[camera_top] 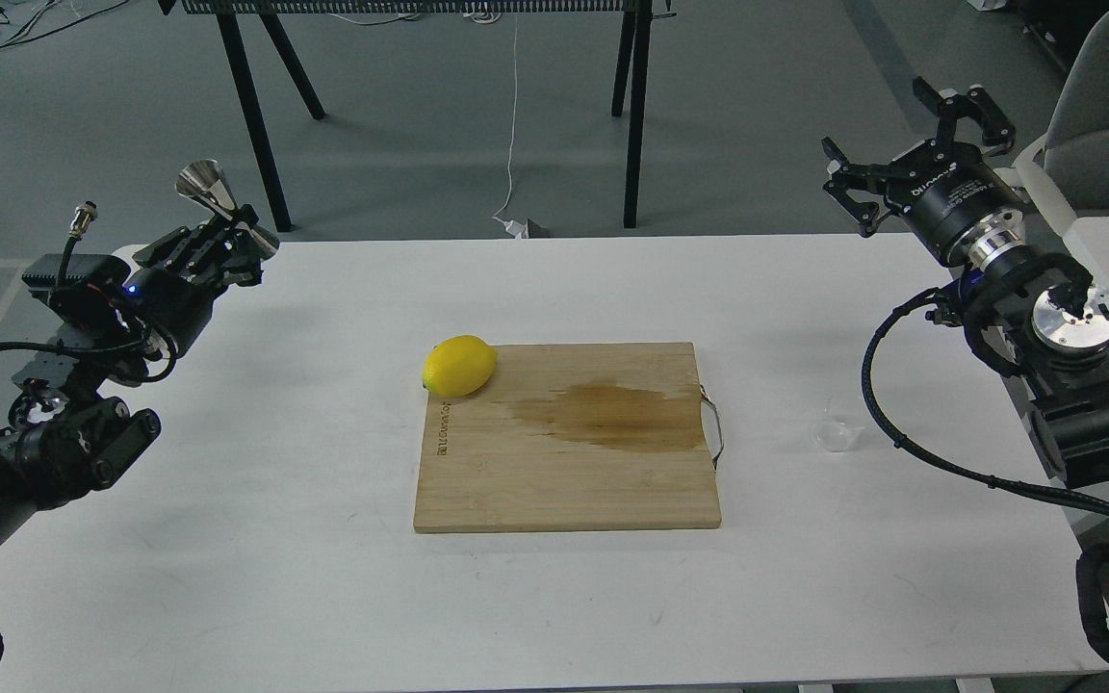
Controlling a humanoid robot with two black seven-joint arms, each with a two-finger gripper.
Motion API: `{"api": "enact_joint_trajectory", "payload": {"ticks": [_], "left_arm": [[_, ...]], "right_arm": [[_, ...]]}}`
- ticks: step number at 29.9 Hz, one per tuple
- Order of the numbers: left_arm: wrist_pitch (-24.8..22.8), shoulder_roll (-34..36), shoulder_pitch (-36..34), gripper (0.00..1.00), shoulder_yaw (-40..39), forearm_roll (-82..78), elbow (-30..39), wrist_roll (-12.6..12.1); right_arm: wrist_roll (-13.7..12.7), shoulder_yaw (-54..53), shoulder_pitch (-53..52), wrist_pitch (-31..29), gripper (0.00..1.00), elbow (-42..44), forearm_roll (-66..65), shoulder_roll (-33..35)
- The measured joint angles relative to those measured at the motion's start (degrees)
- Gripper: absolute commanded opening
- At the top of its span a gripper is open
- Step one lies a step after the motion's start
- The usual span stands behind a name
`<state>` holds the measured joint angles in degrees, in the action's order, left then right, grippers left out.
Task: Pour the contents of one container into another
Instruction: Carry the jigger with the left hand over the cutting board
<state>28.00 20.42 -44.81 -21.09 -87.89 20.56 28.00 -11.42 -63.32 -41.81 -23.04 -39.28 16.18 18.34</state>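
Note:
My left gripper (227,236) is shut on the steel jigger (213,192), which hangs tilted above the table's far left corner. The small clear glass cup (834,434) stands on the white table (323,577) at the right, just past the cutting board's metal handle. My right gripper (911,130) is open and empty, raised above the table's far right corner, well behind the cup.
A bamboo cutting board (566,438) with a dark wet stain lies at the table's middle. A yellow lemon (459,366) rests at its far left corner. A grey chair (1108,115) stands at the far right, and black table legs stand behind.

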Motion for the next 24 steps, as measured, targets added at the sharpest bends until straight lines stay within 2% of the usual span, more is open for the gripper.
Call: {"api": "enact_joint_trajectory", "payload": {"ticks": [13, 18, 24], "left_arm": [[0.0, -7.0, -7.7, 0.20, 6.7, 0.0, 3.2, 0.0], [0.0, -8.8, -8.2, 0.20, 8.8, -0.1, 6.6, 0.0], [0.0, -10.4, -8.3, 0.20, 15.0, -0.3, 9.6, 0.0]], "right_arm": [[0.1, 2.6, -0.2, 0.3, 0.99, 1.4, 0.0, -0.2], [0.1, 2.6, -0.1, 0.3, 0.99, 1.7, 0.0, -0.3], [0.1, 2.5, -0.7, 0.4, 0.99, 3.9, 0.0, -0.3]]}}
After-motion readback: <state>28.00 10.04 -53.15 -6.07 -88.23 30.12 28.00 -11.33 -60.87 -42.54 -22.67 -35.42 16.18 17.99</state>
